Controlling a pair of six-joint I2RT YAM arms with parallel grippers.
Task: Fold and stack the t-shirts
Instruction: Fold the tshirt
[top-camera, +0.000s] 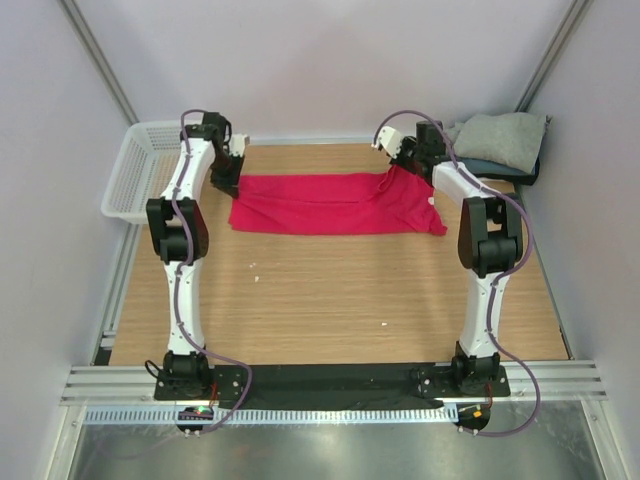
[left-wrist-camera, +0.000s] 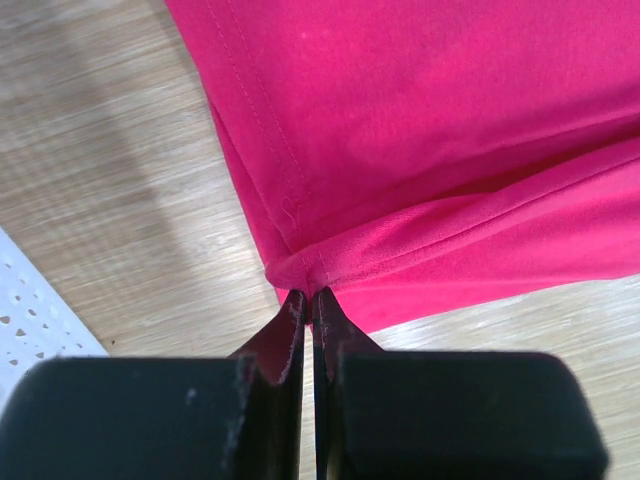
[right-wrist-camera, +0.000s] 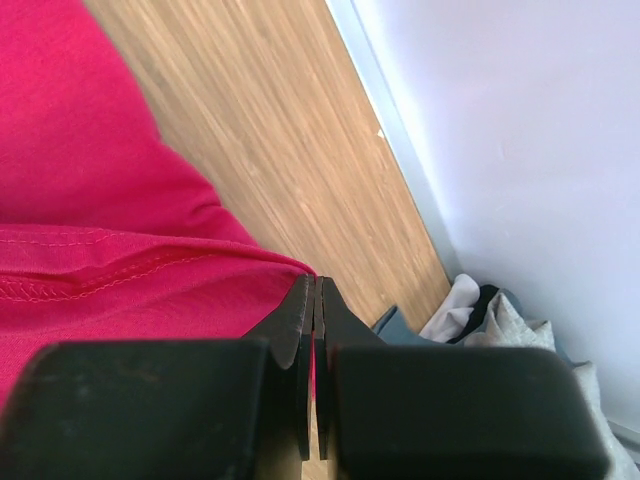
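Observation:
A crimson-pink t-shirt (top-camera: 330, 203) lies folded lengthwise across the far part of the wooden table. My left gripper (top-camera: 228, 172) is shut on its far left corner, and in the left wrist view (left-wrist-camera: 310, 292) the cloth (left-wrist-camera: 430, 130) bunches at the fingertips. My right gripper (top-camera: 405, 160) is shut on the far right corner and holds it lifted a little; in the right wrist view (right-wrist-camera: 315, 283) the pink hem (right-wrist-camera: 120, 270) runs into the closed jaws. A stack of folded t-shirts (top-camera: 500, 140), light grey on top of dark blue-grey, sits at the far right corner.
A white plastic mesh basket (top-camera: 140, 172) stands at the far left, just beside the left arm. Walls close in the table at the back and sides. The folded stack (right-wrist-camera: 500, 320) shows close behind the right gripper. Bare wooden table (top-camera: 330, 300) lies in front of the shirt.

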